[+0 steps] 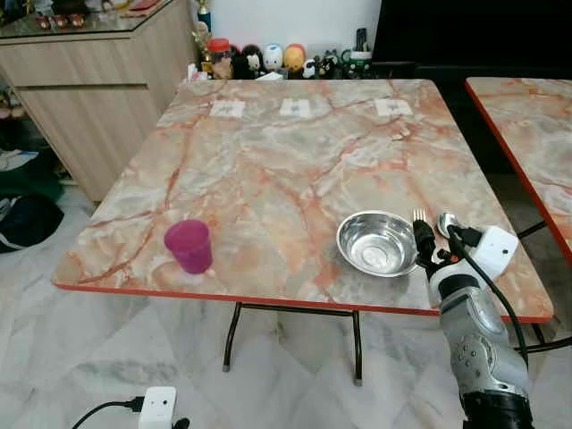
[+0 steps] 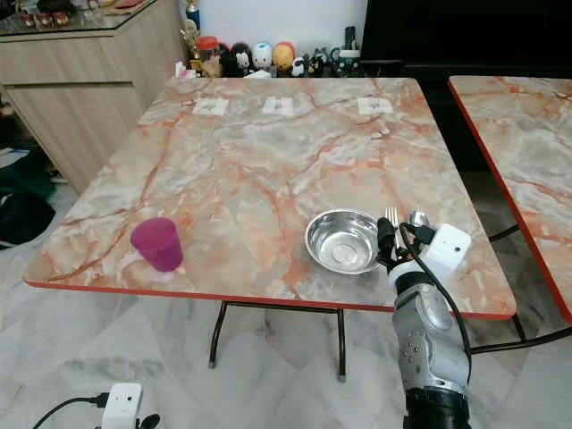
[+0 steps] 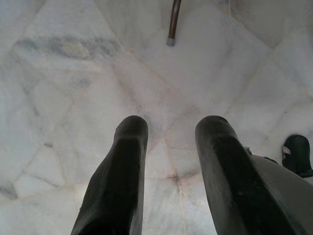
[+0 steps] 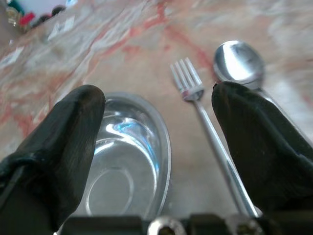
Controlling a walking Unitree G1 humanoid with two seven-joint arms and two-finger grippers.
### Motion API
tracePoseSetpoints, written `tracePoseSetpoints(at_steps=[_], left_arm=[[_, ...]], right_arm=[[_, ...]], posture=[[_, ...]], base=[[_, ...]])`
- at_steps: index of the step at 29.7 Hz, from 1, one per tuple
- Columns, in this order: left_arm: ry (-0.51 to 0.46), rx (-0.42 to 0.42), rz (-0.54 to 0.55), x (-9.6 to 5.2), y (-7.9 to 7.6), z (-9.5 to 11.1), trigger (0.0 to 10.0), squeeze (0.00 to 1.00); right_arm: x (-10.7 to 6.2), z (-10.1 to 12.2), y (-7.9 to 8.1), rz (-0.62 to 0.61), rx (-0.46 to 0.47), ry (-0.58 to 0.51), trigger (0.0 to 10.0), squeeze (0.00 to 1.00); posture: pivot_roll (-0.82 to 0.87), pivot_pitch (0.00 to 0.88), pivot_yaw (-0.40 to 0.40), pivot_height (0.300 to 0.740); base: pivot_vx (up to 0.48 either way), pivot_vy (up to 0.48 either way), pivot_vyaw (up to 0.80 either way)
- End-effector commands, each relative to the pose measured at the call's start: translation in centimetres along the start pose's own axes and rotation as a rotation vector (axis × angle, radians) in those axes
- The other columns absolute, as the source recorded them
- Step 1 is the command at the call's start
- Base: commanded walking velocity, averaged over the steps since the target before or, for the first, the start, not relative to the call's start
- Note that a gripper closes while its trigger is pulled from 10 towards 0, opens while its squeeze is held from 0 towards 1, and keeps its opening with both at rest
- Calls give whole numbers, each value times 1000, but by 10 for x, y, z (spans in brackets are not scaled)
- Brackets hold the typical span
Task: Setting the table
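While holding nothing, steel bowl (image 1: 376,242) sits beside fork (image 4: 205,115).

No legible text, label, brand or number on any surface here.

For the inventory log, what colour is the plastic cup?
Magenta-pink plastic cup, clearest in left eye view.
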State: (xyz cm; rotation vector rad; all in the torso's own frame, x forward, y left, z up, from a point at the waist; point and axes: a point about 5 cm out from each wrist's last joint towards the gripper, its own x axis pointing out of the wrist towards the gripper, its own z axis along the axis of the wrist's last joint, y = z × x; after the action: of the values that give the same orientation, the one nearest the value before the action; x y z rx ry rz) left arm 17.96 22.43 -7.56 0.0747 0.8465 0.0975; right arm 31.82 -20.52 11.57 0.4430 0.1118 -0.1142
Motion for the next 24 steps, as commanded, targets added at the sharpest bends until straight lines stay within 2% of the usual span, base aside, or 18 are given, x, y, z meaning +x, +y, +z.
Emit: tracePoseSetpoints(at_steps=[1,7,19,20,21,23,24], left_arm=[[1,-4,14,-1,3,-1,10000,0],[0,1,11,-1,2,-2,10000,0],[-1,11,9,-1,2,-2,10000,0],[0,12,9,-1,2,-3,10000,0],[0,13,8,-1,2,-3,10000,0],[0,14,7,-1,2,-3,10000,0],[0,17,6,-1,1,-3,10000,0]], right_arm=[[3,-3,3,20,15,37,10000,0],[5,-8,5,15,51,93,10000,0],[4,-14,4,8,95,132,10000,0],[4,-15,4,4,102,139,7647,0],[3,-17,4,4,104,148,1804,0],[3,-18,4,4,103,153,1804,0],[2,-22,6,12,116,171,0,0]], posture=[[-57,84,36,740],[-55,87,35,740],[-49,84,34,740],[-50,85,34,740],[-49,85,33,740],[-46,83,33,740],[-43,83,32,740]], base=[[0,0,0],[0,0,0],[0,0,0],[0,0,0],[0,0,0],[0,0,0],[0,0,0]])
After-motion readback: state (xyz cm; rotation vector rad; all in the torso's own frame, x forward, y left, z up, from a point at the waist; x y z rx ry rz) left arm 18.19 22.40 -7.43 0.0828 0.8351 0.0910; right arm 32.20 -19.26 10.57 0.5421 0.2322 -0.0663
